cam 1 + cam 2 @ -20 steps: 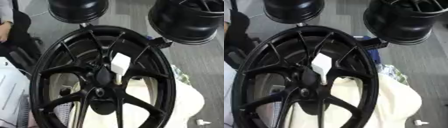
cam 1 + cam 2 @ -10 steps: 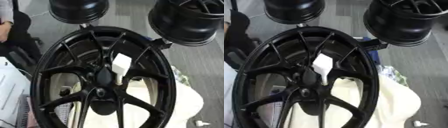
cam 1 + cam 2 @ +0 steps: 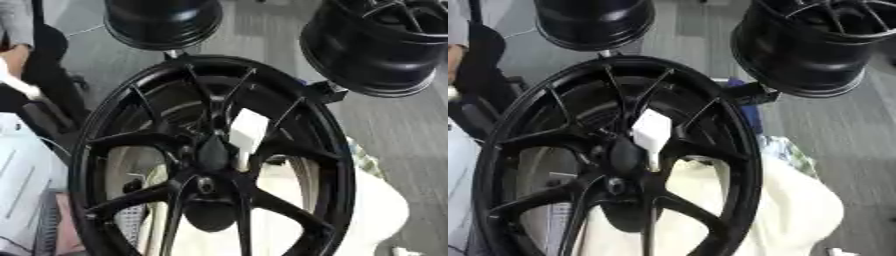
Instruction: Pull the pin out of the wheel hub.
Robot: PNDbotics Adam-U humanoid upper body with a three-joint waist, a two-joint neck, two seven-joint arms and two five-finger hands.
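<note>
black wheel hub (image 3: 210,155) w/ white tag (image 3: 651,131) at centre, no text readable; a person's hand and a white robot fingertip visible at left edge, fingers can't tell.

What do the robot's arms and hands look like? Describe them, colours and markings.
Only a white fingertip shows at the left edge, so the rest of their look cannot be told. The views show the black multi-spoke alloy wheel and a white rectangular tag by its hub.

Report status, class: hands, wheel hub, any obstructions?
Only a white robot fingertip in view, at the left edge. Black spoked wheel standing close before the camera, hub visible; pin not clearly made out. White tag sits across the spokes just above the hub.
</note>
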